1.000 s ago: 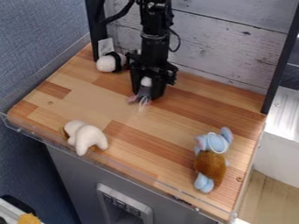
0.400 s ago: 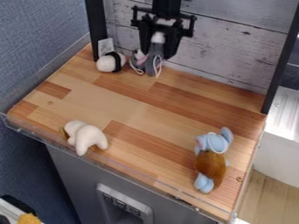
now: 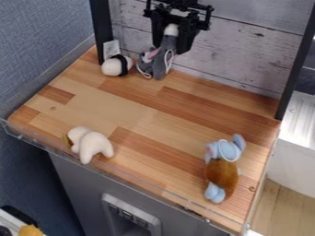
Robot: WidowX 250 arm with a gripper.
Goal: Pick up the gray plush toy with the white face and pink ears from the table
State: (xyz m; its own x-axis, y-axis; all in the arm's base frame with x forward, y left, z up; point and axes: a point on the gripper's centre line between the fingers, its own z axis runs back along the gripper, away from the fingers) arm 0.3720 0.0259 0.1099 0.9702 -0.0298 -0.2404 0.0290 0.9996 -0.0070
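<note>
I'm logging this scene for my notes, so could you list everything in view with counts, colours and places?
Mouse-like plush: 1, grey, in the gripper at the back
Round plush: 1, black and white, back left
Four-legged plush: 1, cream, front left
Long-eared plush: 1, blue and brown, front right
Tabletop: 1, wood-brown, centre
Posts: 2, black, back corners
Board wall: 1, whitish, behind
Cabinet: 1, grey, below
Partition: 1, blue, left
Fuzzy item: 1, yellow, bottom left corner
Gripper: 1, black, top centre

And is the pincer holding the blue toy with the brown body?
No, the pincer has the grey toy between its fingers, while the blue toy lies on the wooden top, near the right edge.
</note>
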